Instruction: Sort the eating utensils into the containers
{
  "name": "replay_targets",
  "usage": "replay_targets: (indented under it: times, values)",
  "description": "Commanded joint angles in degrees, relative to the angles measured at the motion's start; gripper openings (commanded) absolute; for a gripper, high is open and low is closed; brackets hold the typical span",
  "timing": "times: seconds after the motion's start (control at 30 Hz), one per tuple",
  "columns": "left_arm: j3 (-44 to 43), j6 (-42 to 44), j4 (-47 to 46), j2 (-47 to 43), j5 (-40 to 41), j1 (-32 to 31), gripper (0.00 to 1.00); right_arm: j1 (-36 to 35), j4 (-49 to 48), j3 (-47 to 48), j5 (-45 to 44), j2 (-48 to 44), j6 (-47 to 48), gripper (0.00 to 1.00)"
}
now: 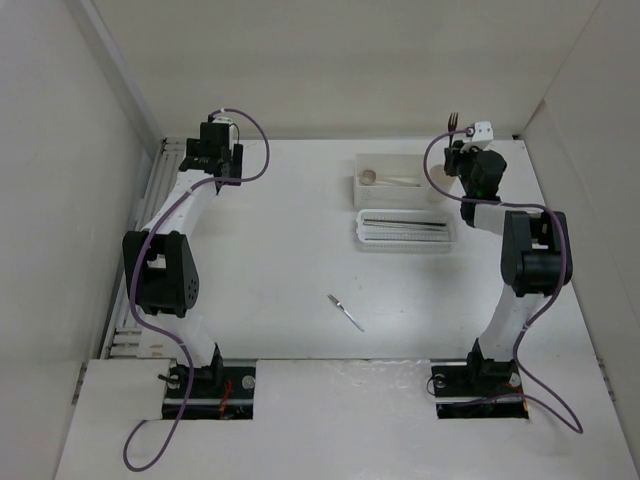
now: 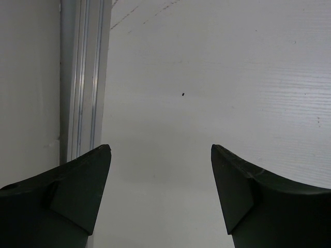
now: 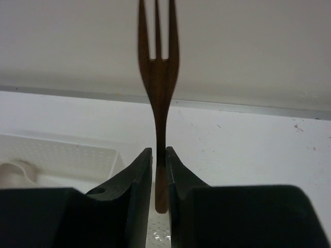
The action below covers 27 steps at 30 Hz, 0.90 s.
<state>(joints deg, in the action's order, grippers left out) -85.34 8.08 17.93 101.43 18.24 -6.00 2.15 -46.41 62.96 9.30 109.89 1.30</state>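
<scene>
**A:** White table (image 1: 280, 230), white walls boxing it in, and the action is at the far right corner. The right gripper (image 3: 159, 152) has a long brown wooden fork (image 3: 158, 77) pinched low on its handle. The jaws are closed down to the handle's thickness, tines pointing up and away.

**B:** So we're mid-carry, I'd say. The fork is up off the surface and not dropped anywhere yet.

**A:** Right. Just beside it sits the white perforated basket tray (image 1: 357, 188) with a beige spoon (image 1: 385, 179) lying inside. Nearer the arms there's a low whitish rectangular box (image 1: 358, 236) holding thin dark chopsticks (image 1: 405, 222).

**B:** Spoon in one, chopsticks in the other. Where does a fork go?

**A:** My guess is a third vessel, but I can't make one out from here, and the right arm may be hiding it. The next move calls for swinging the fork over its container, lowering it, then spreading the jaws.

**B:** And the left gripper (image 2: 160, 150)?

**A:** Spread wide, holding nothing, hanging over bare table by the aluminium rail (image 2: 85, 77) at the far left. A small silver fork (image 1: 346, 312) lies loose mid-table, well apart from both grippers. That's the pickup left to do, in my judgement.
</scene>
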Motion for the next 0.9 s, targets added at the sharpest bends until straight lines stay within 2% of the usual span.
replay_targets:
  times: [0.0, 0.03, 0.13, 0.37, 0.5, 0.6, 0.63, 0.73, 0.77, 0.87]
  values:
    - [-1.41, 0.19, -1.23, -0.97, 1.01, 0.02, 0.75, 1.09, -0.78, 0.85, 3.00, -1.25, 0.81, 0.23]
    - [-1.41, 0.19, -1.76, -0.97, 1.01, 0.02, 0.75, 1.10, -0.78, 0.85, 3.00, -1.25, 0.81, 0.49]
    - [-1.41, 0.19, -1.76, -0.97, 1.01, 0.02, 0.75, 1.10, -0.17, 0.33, 3.00, -1.78, 0.81, 0.65]
    - [-1.41, 0.19, -1.76, -2.02, 1.01, 0.02, 0.75, 1.10, -0.17, -0.29, 3.62, -6.43, 1.42, 0.67]
    - [-1.41, 0.19, -1.76, -2.63, 1.01, 0.02, 0.75, 1.10, -0.17, -0.82, 4.85, -14.84, 2.65, 0.68]
    - [-1.41, 0.19, -1.76, -2.64, 0.48, 0.02, 0.75, -1.53, 4.12, -1.44, 1.96, -20.24, 4.94, 0.69]
    - [-1.41, -0.34, -1.76, -3.25, -0.04, 0.02, 0.75, -2.76, 7.01, -0.30, 1.08, -23.63, 7.64, 0.71]
    - [-1.41, -0.86, -1.76, -3.78, -0.66, 0.02, 0.75, -10.22, 25.97, 5.66, -2.26, -26.82, 14.05, 0.79]
    - [-1.41, -0.87, -1.76, -3.78, -1.18, 0.02, 0.75, -15.02, 37.77, 7.34, -3.57, -26.83, 15.21, 0.81]
    - [-1.41, -1.40, -1.76, -5.18, -1.80, 0.02, 0.75, -22.69, 52.17, 9.64, -3.59, -26.83, 16.72, 0.90]
